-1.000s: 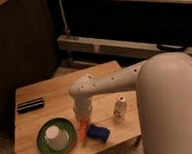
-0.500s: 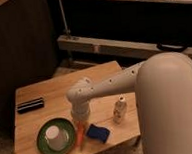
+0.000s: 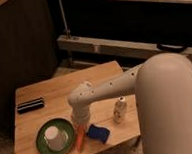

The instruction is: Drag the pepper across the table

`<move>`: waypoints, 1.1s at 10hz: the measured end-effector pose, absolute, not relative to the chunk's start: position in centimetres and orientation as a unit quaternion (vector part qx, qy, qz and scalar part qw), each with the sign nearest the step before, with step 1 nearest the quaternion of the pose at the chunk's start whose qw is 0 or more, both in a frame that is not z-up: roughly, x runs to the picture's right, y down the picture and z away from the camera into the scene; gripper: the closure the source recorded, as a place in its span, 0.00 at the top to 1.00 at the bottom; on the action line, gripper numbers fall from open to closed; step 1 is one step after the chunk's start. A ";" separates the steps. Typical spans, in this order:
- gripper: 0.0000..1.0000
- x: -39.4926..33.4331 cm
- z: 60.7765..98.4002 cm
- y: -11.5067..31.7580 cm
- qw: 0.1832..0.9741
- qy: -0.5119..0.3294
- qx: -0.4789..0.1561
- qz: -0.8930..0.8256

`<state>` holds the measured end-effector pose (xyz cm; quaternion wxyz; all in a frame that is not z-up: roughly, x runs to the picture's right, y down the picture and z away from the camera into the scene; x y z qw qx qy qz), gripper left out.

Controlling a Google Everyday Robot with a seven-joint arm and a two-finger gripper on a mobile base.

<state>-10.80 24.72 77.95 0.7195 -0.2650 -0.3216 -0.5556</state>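
— What are you working on?

— A low wooden table (image 3: 50,92) of pale planks, with a dark wall and a metal rail behind it.

— And your gripper?

— My gripper (image 3: 80,124) points down at the table's 6 o'clock edge, clamped tight on the top of the pepper (image 3: 80,138).

— Around it?

— A green plate (image 3: 44,146) with a white cup (image 3: 53,138) sits at its 9 o'clock, a blue cloth (image 3: 98,133) touches it at 3 o'clock, a white bottle (image 3: 119,110) is further toward 3 o'clock, and a black bar (image 3: 30,105) lies at 10 o'clock.
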 end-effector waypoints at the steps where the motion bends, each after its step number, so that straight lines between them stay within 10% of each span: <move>1: 0.11 -10.7 77.7 25.2 0.719 -0.323 -0.265 -0.555; 11: 0.11 -10.8 75.7 28.3 0.715 -0.335 -0.261 -0.556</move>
